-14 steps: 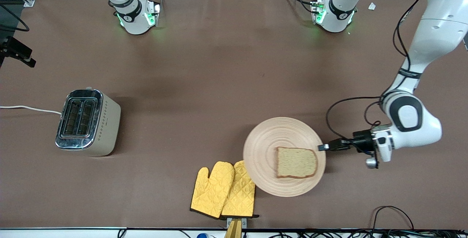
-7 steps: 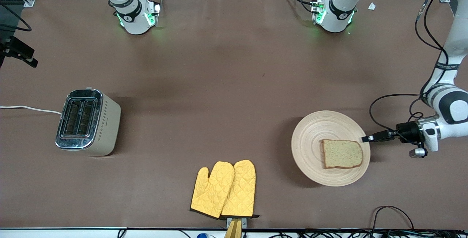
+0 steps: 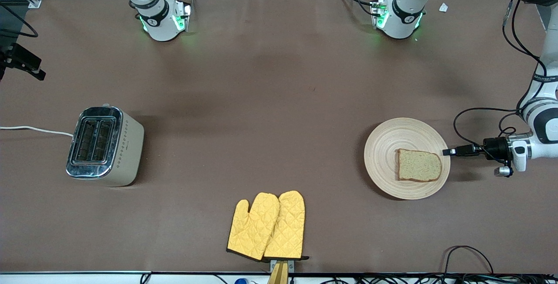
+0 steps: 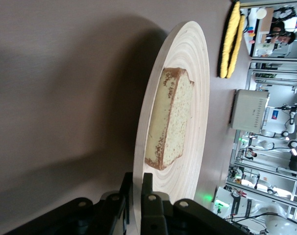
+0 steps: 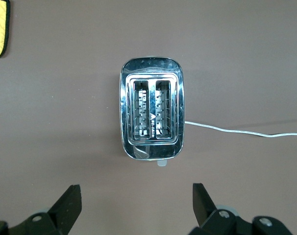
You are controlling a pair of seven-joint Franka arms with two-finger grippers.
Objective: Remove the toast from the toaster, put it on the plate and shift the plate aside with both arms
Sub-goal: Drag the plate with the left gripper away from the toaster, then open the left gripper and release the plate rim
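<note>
Even, diffuse overhead light fills the front view, leaving the brown counter (image 3: pixel 261 100) evenly lit with faint darker patches near its middle. The plate (image 3: pixel 392 144) throws a soft dark shadow on the counter toward the right arm's end; the toaster (image 3: pixel 104 146) casts a short soft one toward the left arm's end. Green lamps glow at both arm bases. The front view is sharp throughout. In the left wrist view a broad, soft-edged shadow spreads over the counter beside the plate, and the left pincer (image 4: pixel 137 203) at the picture's edge is dark and slightly out of focus. In the right wrist view the toaster's chrome top shows bright reflections, and the right pincer (image 5: pixel 136 208) fingers (image 5: pixel 67 203) are dark and slightly soft.
</note>
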